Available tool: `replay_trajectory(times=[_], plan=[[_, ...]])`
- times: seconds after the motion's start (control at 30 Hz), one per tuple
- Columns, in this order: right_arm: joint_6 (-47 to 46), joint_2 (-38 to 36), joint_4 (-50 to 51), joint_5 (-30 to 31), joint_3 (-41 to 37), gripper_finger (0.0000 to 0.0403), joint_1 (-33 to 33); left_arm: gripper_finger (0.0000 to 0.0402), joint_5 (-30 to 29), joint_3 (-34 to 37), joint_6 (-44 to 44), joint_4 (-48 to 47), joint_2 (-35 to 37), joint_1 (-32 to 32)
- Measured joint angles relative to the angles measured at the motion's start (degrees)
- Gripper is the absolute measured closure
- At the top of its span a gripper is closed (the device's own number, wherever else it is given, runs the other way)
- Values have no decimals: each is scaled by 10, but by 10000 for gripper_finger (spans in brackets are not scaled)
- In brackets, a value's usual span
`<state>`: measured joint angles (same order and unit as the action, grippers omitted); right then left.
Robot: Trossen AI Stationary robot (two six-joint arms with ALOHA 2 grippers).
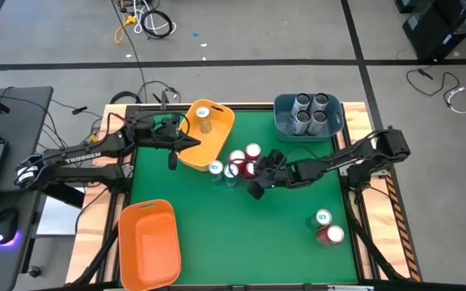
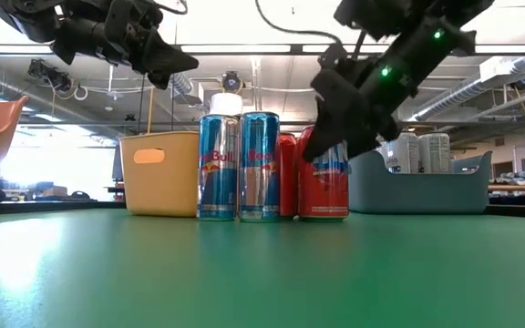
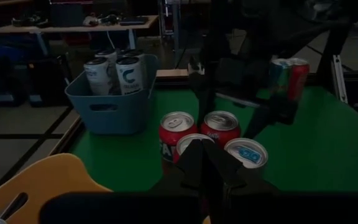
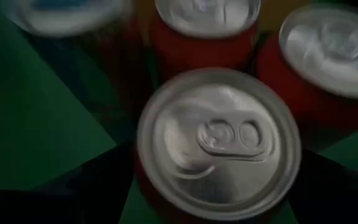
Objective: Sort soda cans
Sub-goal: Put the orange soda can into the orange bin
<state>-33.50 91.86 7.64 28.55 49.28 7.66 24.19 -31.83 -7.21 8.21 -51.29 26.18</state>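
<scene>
Now the right gripper (image 1: pixel 259 179) hangs with its jaws spread wide, nothing held, right over the cluster of soda cans (image 1: pixel 235 162) at mid-table. Directly beneath it stands a red can (image 4: pixel 219 146), upright, its long axis running straight up toward the wrist, with one dark finger showing to each side of the lid; closing the jaws looks like all the coming move needs. Just past it stand two more red cans (image 4: pixel 206 18), touching or nearly so, which may crowd the fingers. Farther off is the blue bin (image 1: pixel 307 120), already holding grey cans. The left gripper (image 1: pixel 175 144) waits shut and empty over the yellow bin (image 1: pixel 205 137), well clear. Whether the fingertips reach the can's wall yet is hard to make out.
</scene>
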Motion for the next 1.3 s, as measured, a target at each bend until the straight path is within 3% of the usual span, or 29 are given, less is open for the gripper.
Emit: replay_trajectory(times=[0.2,0.53,0.73,0.9,1.03,1.3], plan=[[5,8,-7,-12,0,121,8,396,-3,-1,14,-2,0,-10],[12,-6,-15,-60,37,120,90,396,-4,-71,7,-79,0,-47],[-19,25,-74,-44,65,120,132,396,-8,-122,9,-172,0,-102],[49,104,-95,-47,126,120,128,399,-107,-135,-8,-233,0,-197],[114,167,-94,-102,200,120,112,400,-196,-136,12,-242,0,-279],[206,272,-63,-164,337,120,74,400,-292,-136,74,-247,0,-411]])
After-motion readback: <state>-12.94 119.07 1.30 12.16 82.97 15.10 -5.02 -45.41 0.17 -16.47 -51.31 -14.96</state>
